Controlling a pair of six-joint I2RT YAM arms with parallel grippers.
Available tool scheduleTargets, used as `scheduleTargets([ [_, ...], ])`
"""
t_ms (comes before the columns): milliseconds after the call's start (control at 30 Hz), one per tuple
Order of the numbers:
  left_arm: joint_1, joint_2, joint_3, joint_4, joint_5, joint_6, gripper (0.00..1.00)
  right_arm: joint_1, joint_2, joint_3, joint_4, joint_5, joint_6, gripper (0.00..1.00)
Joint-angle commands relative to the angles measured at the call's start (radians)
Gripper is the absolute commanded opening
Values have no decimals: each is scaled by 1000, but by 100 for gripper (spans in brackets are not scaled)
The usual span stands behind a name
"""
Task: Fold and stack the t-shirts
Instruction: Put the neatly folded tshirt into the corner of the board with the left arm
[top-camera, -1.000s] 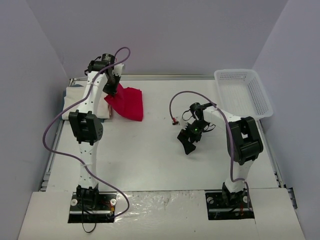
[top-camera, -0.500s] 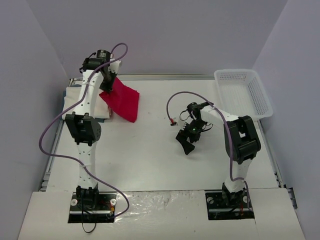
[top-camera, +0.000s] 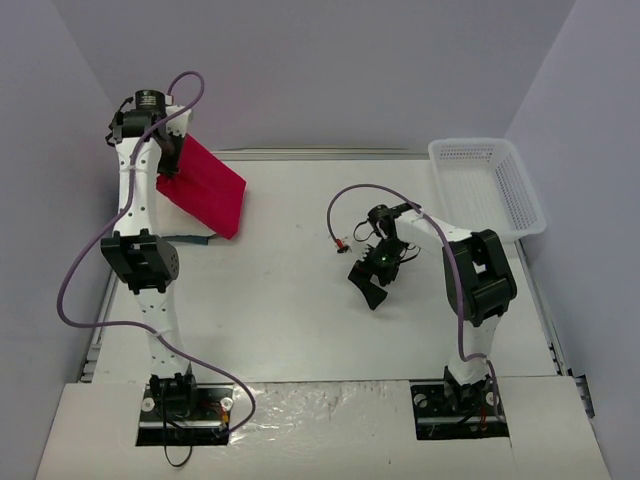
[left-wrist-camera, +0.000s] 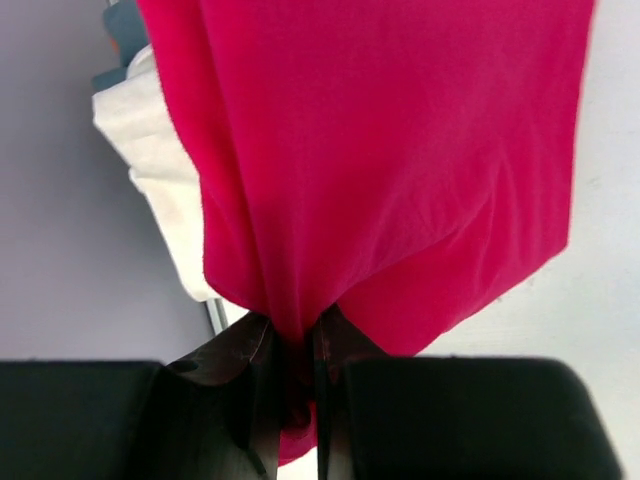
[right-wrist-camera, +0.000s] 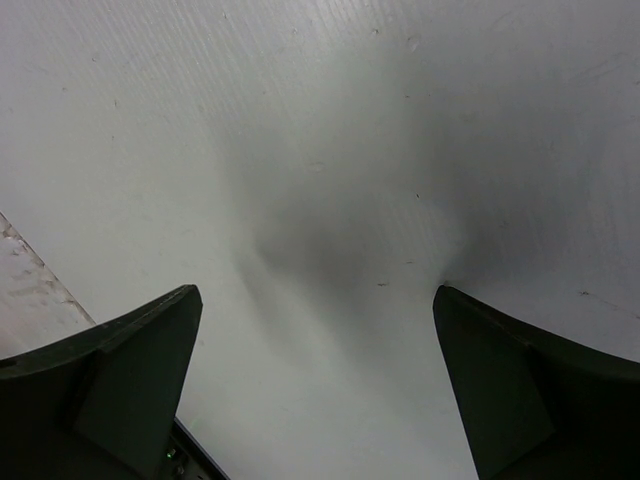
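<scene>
The red t-shirt (top-camera: 208, 188) hangs bunched from my left gripper (top-camera: 166, 166), raised above the table's far left corner. In the left wrist view the fingers (left-wrist-camera: 250, 350) are shut on the top of the red cloth (left-wrist-camera: 380, 160), which drapes down below them (left-wrist-camera: 290, 345). The folded white t-shirt (left-wrist-camera: 150, 150) lies on the table under and left of the hanging red one; in the top view the arm and the red shirt hide most of it. My right gripper (top-camera: 368, 284) is open and empty, low over bare table (right-wrist-camera: 315, 300) right of centre.
A white mesh basket (top-camera: 440, 152) stands at the far right corner. The right arm's purple cable with a small red connector (top-camera: 340, 243) loops over the middle of the table (top-camera: 280, 300). Walls close in on the left and at the back.
My left arm has lifted the red shirt off the table and carried it up and to the left. My right gripper has drifted slightly left, still open.
</scene>
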Motion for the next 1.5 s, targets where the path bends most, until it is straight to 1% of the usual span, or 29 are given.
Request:
scheduleTargets([
  [0, 34, -99, 22, -2, -18, 33, 2, 23, 135, -75, 40, 14, -18, 100],
  [267, 71, -105, -4, 34, -1, 52, 3, 23, 155, -76, 42, 33, -13, 100],
  [500, 126, -110, -101, 117, -6, 58, 2, 23, 181, -78, 42, 47, -6, 100],
  [667, 170, -84, -95, 151, -19, 65, 2, 23, 190, -76, 42, 47, -4, 100],
  [733, 189, -72, -89, 151, 2, 67, 2, 23, 193, -78, 40, 47, -4, 100],
  [900, 209, -58, -113, 176, 1, 75, 3, 23, 211, -75, 40, 56, -1, 100],
  [933, 210, -58, -124, 186, 8, 76, 11, 23, 216, -75, 39, 56, 1, 100],
  [967, 212, -56, -156, 192, 13, 85, 25, 23, 219, -75, 39, 57, 2, 100],
  [1033, 212, -61, -188, 224, -9, 81, 40, 22, 219, -76, 40, 66, 2, 100],
  [1100, 215, -82, -263, 267, -38, 78, 56, 18, 220, -81, 40, 68, 2, 100],
  [1133, 215, -95, -288, 318, -88, 67, 67, 18, 219, -82, 40, 70, 4, 100],
  [1233, 218, -156, -386, 427, -145, 64, 75, 14, 213, -86, 40, 68, 2, 100],
  [1333, 218, -205, -420, 468, -190, 67, 77, 12, 207, -90, 39, 65, 1, 100],
  [1467, 215, -300, -451, 472, -179, 61, 78, 11, 193, -90, 37, 62, 1, 100],
])
